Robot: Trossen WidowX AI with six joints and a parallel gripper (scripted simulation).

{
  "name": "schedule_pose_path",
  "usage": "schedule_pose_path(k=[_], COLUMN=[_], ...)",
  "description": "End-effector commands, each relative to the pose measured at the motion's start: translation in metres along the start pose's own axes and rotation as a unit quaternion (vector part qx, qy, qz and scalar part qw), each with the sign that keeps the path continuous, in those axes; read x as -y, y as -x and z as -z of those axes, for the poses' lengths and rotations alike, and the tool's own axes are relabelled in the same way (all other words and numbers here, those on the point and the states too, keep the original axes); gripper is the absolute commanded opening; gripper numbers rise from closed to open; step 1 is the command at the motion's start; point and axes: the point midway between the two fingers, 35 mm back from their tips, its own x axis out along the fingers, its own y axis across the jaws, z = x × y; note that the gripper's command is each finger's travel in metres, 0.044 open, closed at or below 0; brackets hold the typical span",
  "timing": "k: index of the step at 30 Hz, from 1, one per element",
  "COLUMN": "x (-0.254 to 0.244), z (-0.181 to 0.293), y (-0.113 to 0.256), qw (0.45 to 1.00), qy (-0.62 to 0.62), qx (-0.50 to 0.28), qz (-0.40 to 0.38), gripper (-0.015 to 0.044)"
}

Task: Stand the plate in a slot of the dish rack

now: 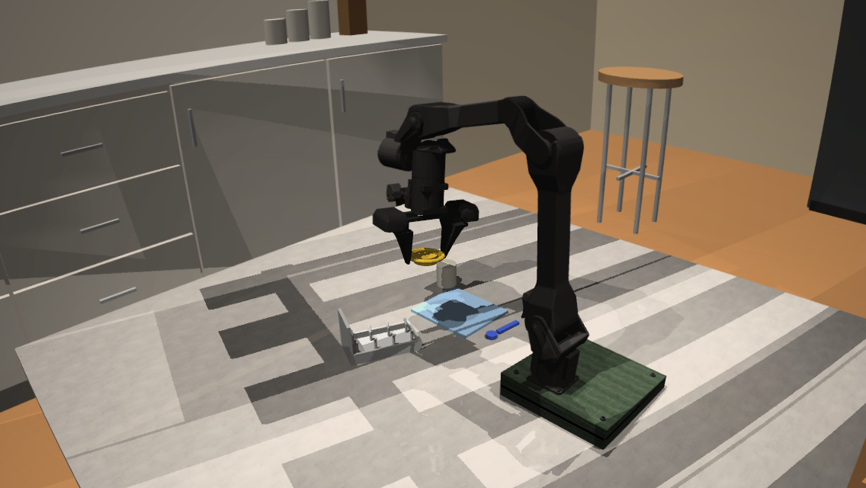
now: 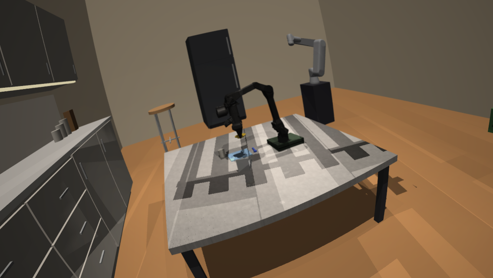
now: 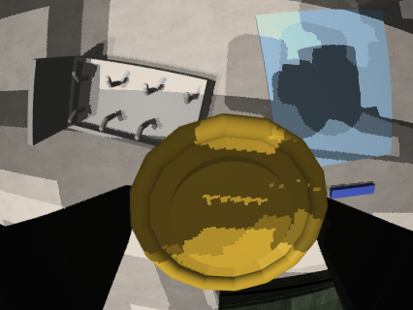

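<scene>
A yellow plate (image 1: pixel 428 256) (image 2: pixel 240 135) (image 3: pixel 230 203) is held flat, face up, well above the table. My gripper (image 1: pixel 426 257) (image 3: pixel 228 204) is shut on it, one finger at each side of its rim. The grey dish rack (image 1: pixel 387 353) (image 3: pixel 145 104) stands on the table, below the plate and to its left in the top view. It has a tall end panel and two rows of short upright pegs. Its slots hold nothing. In the wrist view the plate's edge hides a corner of the rack.
A light blue mat (image 1: pixel 484 309) (image 3: pixel 378 97) lies beside the rack. A grey cup (image 1: pixel 446 274) (image 2: pixel 221 153) stands behind the mat. A blue spoon-like object (image 1: pixel 508 328) (image 3: pixel 352 190) lies between the mat and the arm's green base (image 1: pixel 605 381).
</scene>
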Motion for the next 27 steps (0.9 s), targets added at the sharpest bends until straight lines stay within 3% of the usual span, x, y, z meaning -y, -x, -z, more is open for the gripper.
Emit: schedule_pose_path(k=[1, 14, 27], x=[-0.001, -0.003, -0.005], z=[-0.002, -0.003, -0.002], y=[-0.017, -0.052, -0.079], qw=[0.998, 0.971, 0.916], qy=[0.049, 0.185, 0.304], qx=[-0.021, -0.036, 0.004], qz=[-0.035, -0.149, -0.262], gripper=[0.0, 0.0, 0.0])
